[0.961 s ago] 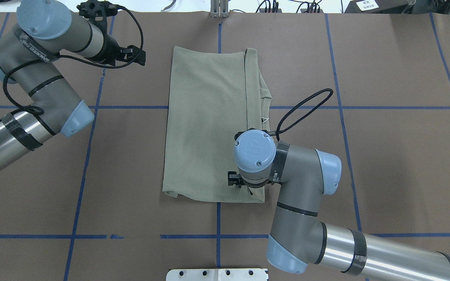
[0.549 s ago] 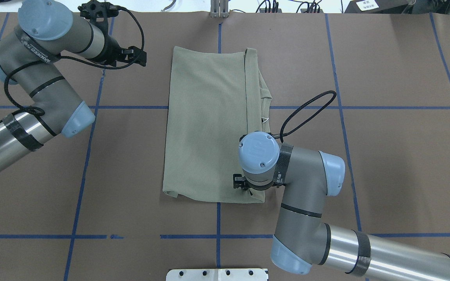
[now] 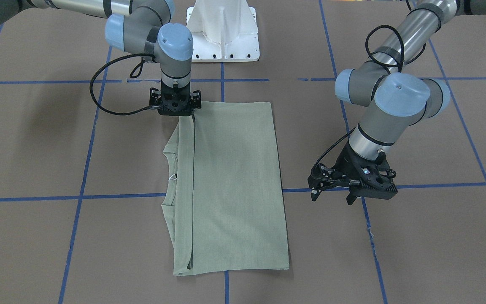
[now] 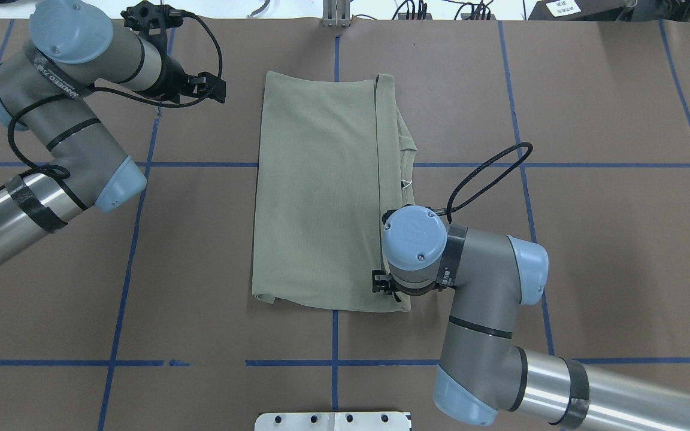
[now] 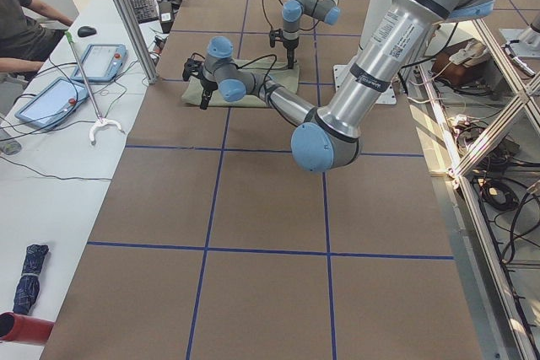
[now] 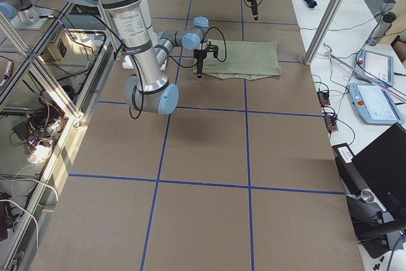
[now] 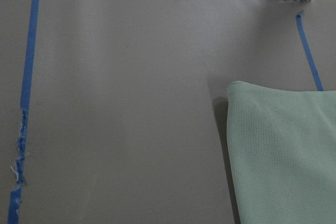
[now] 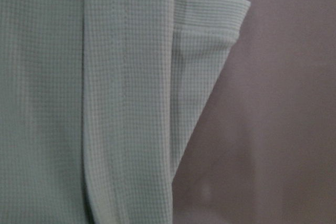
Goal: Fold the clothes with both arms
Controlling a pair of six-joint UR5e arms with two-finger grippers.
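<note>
The pale sage-green shirt (image 4: 321, 191) lies flat on the table, folded into a long rectangle, with a narrow folded strip and the collar (image 3: 170, 169) along one long side. My right gripper (image 3: 176, 110) points straight down at the shirt's corner nearest the robot base (image 4: 384, 286). It is open. The right wrist view shows knit fabric (image 8: 126, 103) close up and bare table beside it. My left gripper (image 3: 331, 197) hangs open and empty above bare table beside the shirt's far half (image 4: 218, 90). The left wrist view shows the shirt's far corner (image 7: 278, 145).
Brown paper with blue tape lines (image 4: 333, 363) covers the table. The white pedestal base (image 3: 222, 33) stands at the robot's edge. A person sits at a side bench (image 5: 25, 23) with tablets (image 5: 101, 61). A metal post (image 6: 323, 17) stands near the far table edge.
My right arm has slid toward the shirt's near right corner, rightward and slightly nearer the base in the overhead view. The left arm has barely shifted. The shirt lies about the same.
</note>
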